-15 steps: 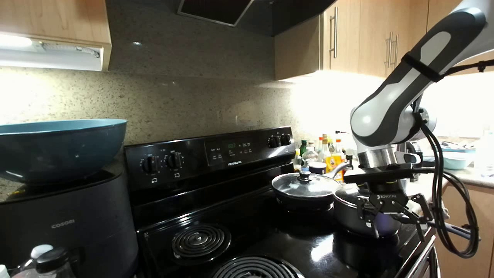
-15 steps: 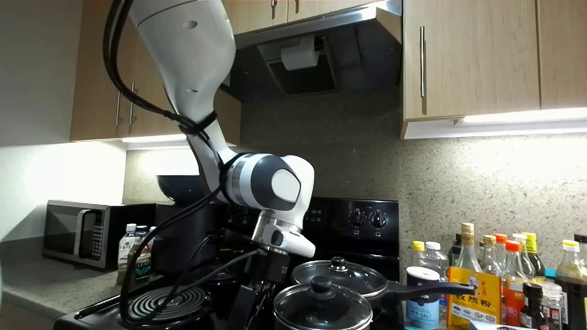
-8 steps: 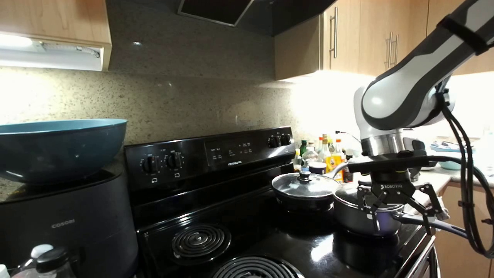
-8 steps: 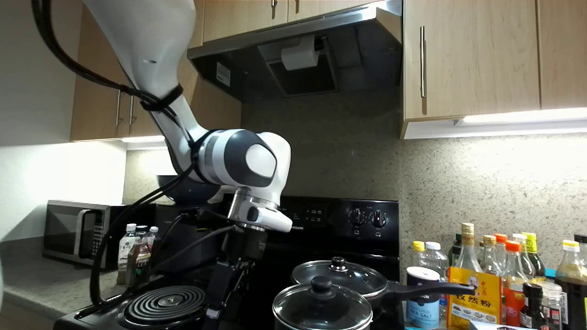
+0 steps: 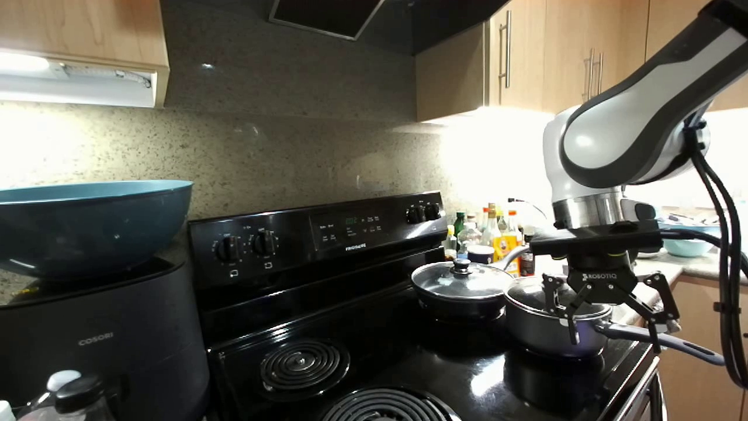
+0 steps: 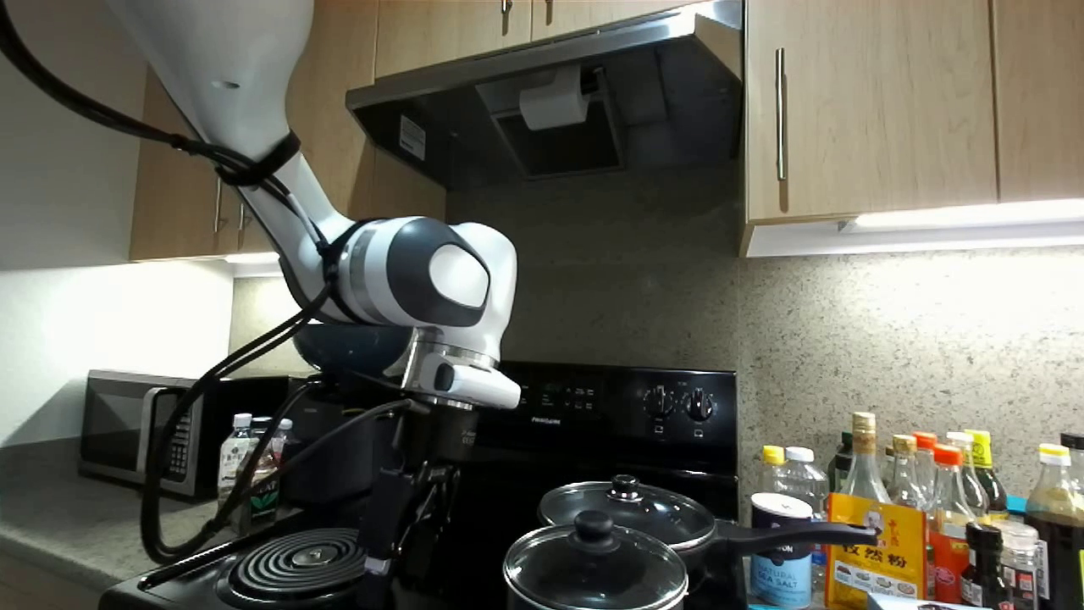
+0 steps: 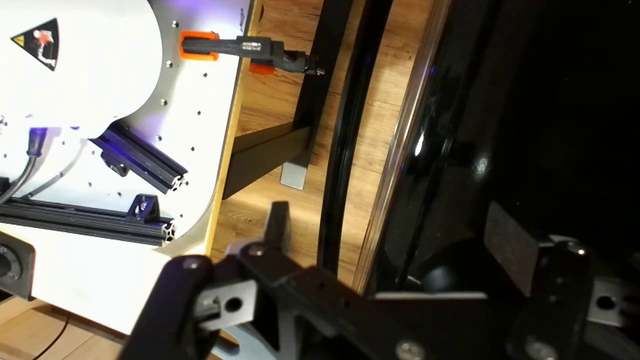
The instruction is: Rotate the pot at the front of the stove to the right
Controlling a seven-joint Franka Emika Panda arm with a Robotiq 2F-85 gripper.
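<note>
Pot [image 5: 540,330] coloured dark grey, gripper [image 5: 615,344] and stove [image 5: 409,345] finished in black, bowl [image 5: 93,231] tinted teal, backsplash [image 5: 292,166] speckled beige.

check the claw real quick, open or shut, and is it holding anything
Claw: open, jaws wide apart, holding nothing.
</note>
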